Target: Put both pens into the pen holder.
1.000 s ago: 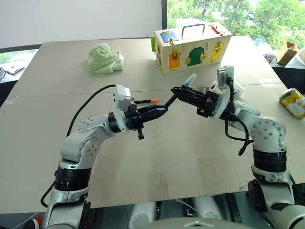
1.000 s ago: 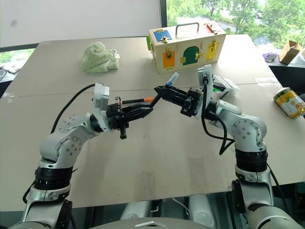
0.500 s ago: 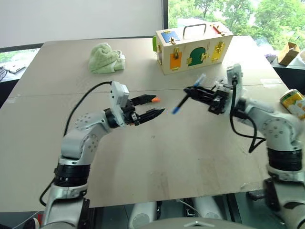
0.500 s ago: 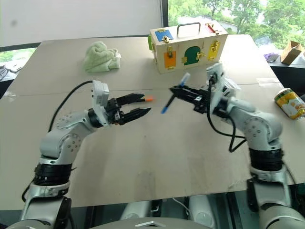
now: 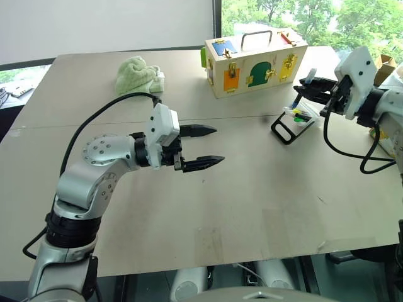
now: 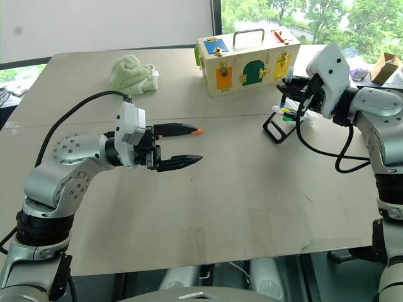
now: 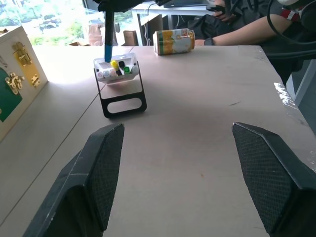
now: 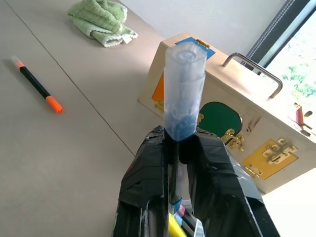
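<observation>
On my tan table (image 5: 239, 207) I see a green towel (image 5: 138, 76) at eleven, wooden latch box (image 5: 254, 59) at twelve, pen holder (image 5: 293, 122) at two, orange-capped pen (image 8: 37, 90), can (image 7: 173, 41).

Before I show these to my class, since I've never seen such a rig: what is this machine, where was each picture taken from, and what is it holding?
It is a humanoid robot with two arms, each ending in a two-fingered gripper. Two pictures come from cameras in its head, looking down over a table. The other two come from cameras on its wrists, looking along the fingers.

The left gripper is open and empty above the table. The right gripper is shut on a blue-ended pen, held upright over the pen holder, a clear box on a black frame.

An orange-tipped pen lies on the table, along with a wooden box, a green cloth and a can.
</observation>
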Motion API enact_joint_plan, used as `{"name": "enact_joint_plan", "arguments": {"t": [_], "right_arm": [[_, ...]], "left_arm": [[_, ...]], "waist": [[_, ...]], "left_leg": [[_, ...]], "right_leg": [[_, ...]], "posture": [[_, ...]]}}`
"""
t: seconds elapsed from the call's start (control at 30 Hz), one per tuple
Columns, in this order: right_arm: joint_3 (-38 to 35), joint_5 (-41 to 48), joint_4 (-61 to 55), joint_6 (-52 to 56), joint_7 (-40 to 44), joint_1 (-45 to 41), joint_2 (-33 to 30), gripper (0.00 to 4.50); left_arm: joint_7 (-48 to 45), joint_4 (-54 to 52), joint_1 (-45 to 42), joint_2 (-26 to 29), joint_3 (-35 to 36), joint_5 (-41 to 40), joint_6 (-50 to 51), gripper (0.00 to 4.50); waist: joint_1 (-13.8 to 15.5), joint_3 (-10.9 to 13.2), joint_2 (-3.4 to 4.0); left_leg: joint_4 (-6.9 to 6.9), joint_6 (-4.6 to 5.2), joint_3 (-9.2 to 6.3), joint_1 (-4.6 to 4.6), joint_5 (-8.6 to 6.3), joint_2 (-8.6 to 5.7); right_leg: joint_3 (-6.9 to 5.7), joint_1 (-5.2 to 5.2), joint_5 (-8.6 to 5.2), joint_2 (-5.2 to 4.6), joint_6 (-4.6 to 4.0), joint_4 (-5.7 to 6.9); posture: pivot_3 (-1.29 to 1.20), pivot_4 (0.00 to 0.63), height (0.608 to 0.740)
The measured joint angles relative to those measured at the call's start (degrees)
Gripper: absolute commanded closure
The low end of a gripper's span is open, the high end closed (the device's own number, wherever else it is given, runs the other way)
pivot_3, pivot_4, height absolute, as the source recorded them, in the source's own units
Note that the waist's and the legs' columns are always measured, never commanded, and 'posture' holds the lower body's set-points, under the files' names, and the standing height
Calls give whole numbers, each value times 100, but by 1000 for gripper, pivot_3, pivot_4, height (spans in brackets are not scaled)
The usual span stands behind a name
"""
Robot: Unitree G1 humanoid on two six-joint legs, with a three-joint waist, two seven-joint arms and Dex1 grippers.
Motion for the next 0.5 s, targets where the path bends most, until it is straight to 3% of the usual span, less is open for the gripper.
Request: {"name": "enact_joint_plan", "arguments": {"t": [0.5], "right_arm": [[284, -1011, 514, -741, 284, -51, 89, 4374]], "left_arm": [[25, 0, -27, 5, 35, -49, 89, 922]], "waist": [[-1, 1, 2]], "left_leg": [[0, -1, 0, 0, 0, 0]], "right_leg": [[0, 0, 0, 0, 0, 0]], "posture": [[0, 150, 740]]}}
